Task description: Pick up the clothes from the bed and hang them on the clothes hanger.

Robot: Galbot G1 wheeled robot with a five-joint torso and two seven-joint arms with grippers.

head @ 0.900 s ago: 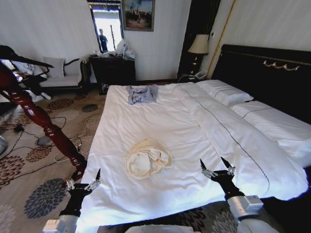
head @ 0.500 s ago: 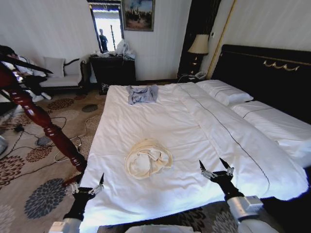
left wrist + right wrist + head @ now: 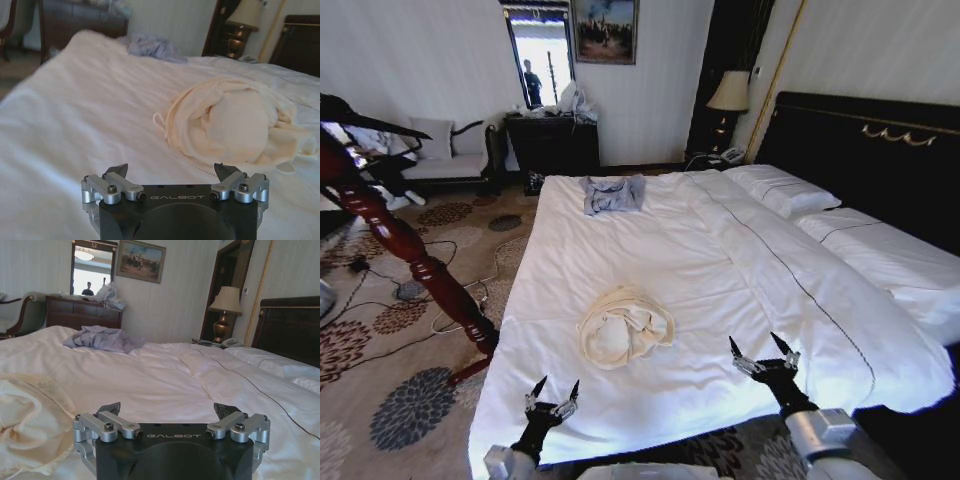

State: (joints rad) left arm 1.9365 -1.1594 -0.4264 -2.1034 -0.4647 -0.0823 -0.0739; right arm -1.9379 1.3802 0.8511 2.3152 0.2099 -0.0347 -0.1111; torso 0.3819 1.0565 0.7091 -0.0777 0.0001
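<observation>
The clothes (image 3: 625, 327) lie as a crumpled cream heap on the near half of the bed (image 3: 650, 250), also seen in the left wrist view (image 3: 235, 125) and the right wrist view (image 3: 30, 420). My left gripper (image 3: 552, 395) is open over the bed's foot edge, just short of the heap and a little to its left; its fingers (image 3: 116, 170) hold nothing. My right gripper (image 3: 762, 352) is open and empty over the sheet, to the right of the clothes. A thin black clothes hanger (image 3: 380, 124) rests on top of the wooden pole at the far left.
A small grey-blue garment (image 3: 613, 193) lies at the far end of the bed. The reddish-brown pole (image 3: 410, 255) leans beside the bed's left edge, with cables (image 3: 420, 290) on the carpet. Pillows (image 3: 790, 195) and black headboard (image 3: 865, 150) are at right; a dresser (image 3: 552, 140) stands behind.
My left gripper has moved right, from beside the bed near the pole's foot to over the bed's foot edge in front of the clothes. The right gripper has barely shifted.
</observation>
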